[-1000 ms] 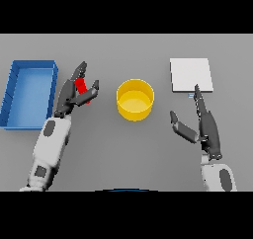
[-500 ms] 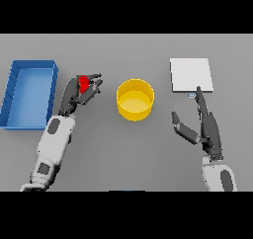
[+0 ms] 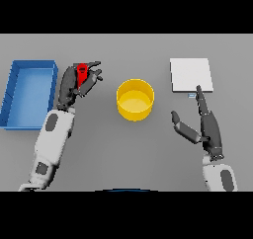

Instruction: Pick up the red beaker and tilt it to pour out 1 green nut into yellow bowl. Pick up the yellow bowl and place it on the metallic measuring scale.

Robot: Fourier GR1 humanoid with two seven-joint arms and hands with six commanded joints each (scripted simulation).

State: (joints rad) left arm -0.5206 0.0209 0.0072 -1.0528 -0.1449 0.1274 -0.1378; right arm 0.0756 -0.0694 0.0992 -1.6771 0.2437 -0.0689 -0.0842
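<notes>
My left hand (image 3: 74,82) curls round the red beaker (image 3: 82,71), between the blue tray (image 3: 15,97) and yellow bowl (image 3: 135,100). My right hand (image 3: 207,127) rests spread, near the metallic scale (image 3: 191,75).

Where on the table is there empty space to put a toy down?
Bare grey tabletop lies in front of the round yellow bowl, between the two arms, and behind the bowl too. It is crowded on the left, where the left hand holds the small red beaker beside the blue rectangular tray.
</notes>
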